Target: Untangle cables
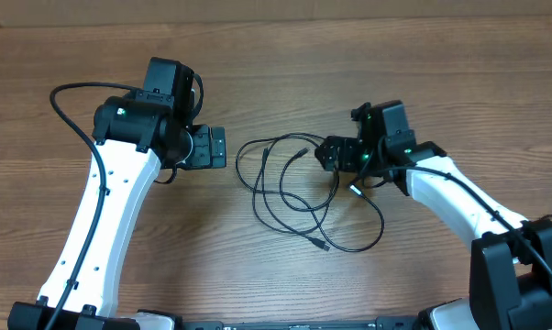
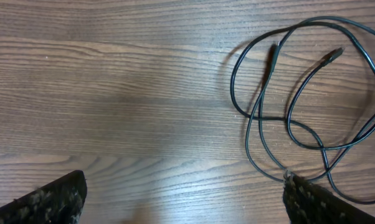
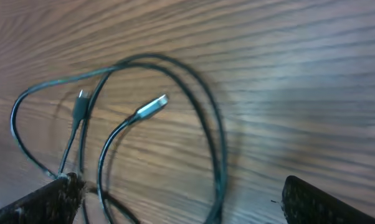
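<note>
Black, thin cables [image 1: 290, 188] lie as one loose tangle of overlapping loops on the wooden table [image 1: 258, 55], and we take this tangle as our reference. We find several strands crossing one another at its middle, with the loops flat on the wood.

Left gripper [image 1: 207, 147]: it stands just beside the tangle on the left arm's side, apart from the nearest loop. Its fingers are spread wide with bare wood between them. In the left wrist view one finger [image 2: 312, 199] sits right at a strand crossing; it does not touch the strands.

Right gripper [image 1: 329, 153]: it stands at the tangle's far right edge, over the outer strands. Its fingers are likewise spread wide and pinch nothing. In the right wrist view a strand runs past the tip of one finger [image 3: 50, 199]; contact cannot be confirmed.

Plug ends: a silver-tipped plug [image 3: 153, 106] and a dark plug [image 3: 80, 107] lie free inside the loops. A further lower plug [image 1: 320, 245] rests at the tangle's near edge
</note>
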Motion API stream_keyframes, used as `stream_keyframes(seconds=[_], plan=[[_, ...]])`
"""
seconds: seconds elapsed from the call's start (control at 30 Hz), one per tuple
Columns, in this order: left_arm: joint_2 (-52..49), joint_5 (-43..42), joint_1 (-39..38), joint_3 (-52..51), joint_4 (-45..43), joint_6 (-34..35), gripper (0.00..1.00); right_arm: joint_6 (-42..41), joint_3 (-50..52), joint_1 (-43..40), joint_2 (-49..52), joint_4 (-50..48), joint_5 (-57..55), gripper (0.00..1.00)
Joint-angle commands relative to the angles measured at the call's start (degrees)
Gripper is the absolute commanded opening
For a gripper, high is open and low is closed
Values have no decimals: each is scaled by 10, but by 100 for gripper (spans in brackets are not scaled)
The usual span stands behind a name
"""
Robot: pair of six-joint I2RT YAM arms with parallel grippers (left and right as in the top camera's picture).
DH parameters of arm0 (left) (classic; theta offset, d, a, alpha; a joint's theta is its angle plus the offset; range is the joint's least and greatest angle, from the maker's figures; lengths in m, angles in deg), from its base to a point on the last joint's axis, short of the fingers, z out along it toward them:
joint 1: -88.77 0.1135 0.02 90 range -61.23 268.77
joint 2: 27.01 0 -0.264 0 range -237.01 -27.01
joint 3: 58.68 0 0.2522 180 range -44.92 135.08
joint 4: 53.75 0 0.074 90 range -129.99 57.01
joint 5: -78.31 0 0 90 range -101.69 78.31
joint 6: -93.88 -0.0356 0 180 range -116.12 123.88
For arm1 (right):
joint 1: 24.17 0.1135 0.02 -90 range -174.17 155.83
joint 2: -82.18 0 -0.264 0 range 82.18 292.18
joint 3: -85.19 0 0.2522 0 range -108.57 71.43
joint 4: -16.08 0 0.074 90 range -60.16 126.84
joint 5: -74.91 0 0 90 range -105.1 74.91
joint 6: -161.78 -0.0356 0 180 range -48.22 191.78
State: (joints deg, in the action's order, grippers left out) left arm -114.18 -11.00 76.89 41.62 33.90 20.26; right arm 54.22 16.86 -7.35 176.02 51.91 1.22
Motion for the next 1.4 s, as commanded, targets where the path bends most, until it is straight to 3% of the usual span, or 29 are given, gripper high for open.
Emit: stream_keyframes(seconds=[0.0, 0.17, 0.3, 0.4, 0.7, 0.77, 0.8, 0.83, 0.87, 1.03, 1.17, 1.37], plan=[[3, -3, 3, -2, 0, 6, 100, -2, 14, 16, 3, -28, 3, 100], [3, -3, 2, -2, 0, 6, 100, -2, 32, 20, 45, -66, 3, 100], [3, -3, 2, -2, 0, 6, 100, -2, 32, 20, 98, -77, 3, 73], [3, -2, 2, -2, 0, 6, 100, -2, 32, 20, 104, -82, -2, 61], [3, -2, 2, -2, 0, 6, 100, 0, 4, -8, 104, -108, -47, 66], [3, -3, 2, -2, 0, 6, 100, 0, -3, -9, 104, -106, -47, 54], [3, -3, 2, -2, 0, 6, 100, 3, -7, -9, 104, -104, -47, 22], [3, -2, 2, -2, 0, 6, 100, 2, -9, -9, 104, -102, -47, 8], [3, -3, 2, -2, 0, 6, 100, 2, -11, -7, 104, -97, -42, 4], [3, -3, 2, -2, 0, 6, 100, 16, -12, 0, 104, -68, -21, 4], [3, -2, 2, -2, 0, 6, 100, 17, -46, 2, 80, 15, -6, 4], [3, -2, 2, -2, 0, 6, 100, 119, -286, 2, -61, 272, -28, 4]])
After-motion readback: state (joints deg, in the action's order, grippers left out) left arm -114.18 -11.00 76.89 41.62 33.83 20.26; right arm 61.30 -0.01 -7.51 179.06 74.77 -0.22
